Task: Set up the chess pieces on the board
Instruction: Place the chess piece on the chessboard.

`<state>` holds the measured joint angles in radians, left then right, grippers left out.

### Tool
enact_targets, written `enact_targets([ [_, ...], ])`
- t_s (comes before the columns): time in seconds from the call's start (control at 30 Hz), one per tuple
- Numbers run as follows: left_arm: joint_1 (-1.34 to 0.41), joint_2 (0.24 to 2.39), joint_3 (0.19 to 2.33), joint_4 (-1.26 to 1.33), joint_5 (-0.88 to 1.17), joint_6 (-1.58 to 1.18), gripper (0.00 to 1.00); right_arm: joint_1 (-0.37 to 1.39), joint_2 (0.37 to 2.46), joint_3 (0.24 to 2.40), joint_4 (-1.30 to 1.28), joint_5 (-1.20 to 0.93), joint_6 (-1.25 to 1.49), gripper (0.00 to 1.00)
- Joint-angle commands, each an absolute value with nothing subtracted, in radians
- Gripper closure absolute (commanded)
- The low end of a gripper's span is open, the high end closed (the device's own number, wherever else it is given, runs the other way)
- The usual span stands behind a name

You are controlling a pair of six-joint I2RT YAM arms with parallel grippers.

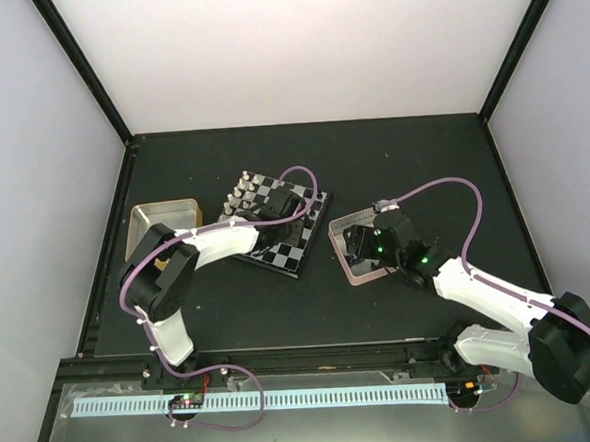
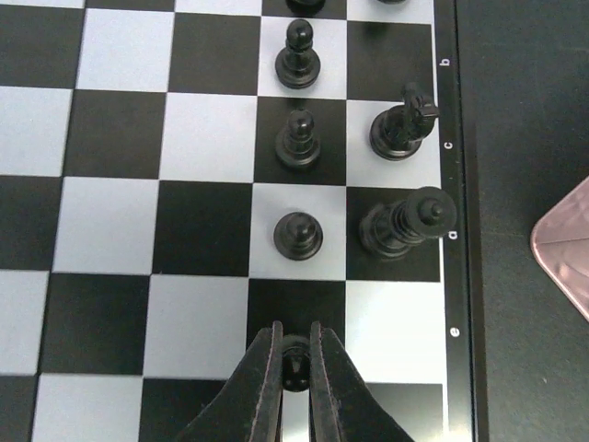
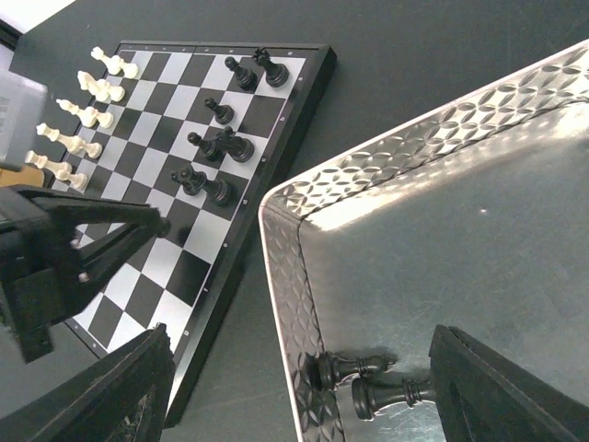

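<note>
The board lies mid-table, with cream-white pieces along its far-left edge. My left gripper is shut on a small black pawn, low over a black square near the board's right rim. Whether the pawn touches the board I cannot tell. Three black pawns, a knight and a taller piece stand ahead of it. My right gripper is open over the pinkish-rimmed tin. Two black pieces lie on their sides in the tin's near corner, between its fingers.
A gold-rimmed tin sits left of the board, under the left arm. The pinkish tin sits close to the board's right edge. Pale walls and dark posts enclose the black table at the back and sides.
</note>
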<state>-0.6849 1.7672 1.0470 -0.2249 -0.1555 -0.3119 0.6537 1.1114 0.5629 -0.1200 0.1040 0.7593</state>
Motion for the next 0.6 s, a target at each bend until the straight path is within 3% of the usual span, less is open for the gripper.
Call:
enact_targets([
  [0.0, -0.692, 1.819, 1.101, -0.141, -0.169, -0.265, 0.98, 0.641, 1.119, 0.596, -0.123, 0.067, 0.750, 0.23],
  [0.57, -0.692, 1.833, 1.053, -0.146, -0.198, -0.292, 0.96, 0.637, 1.121, 0.592, -0.119, 0.062, 0.759, 0.23],
])
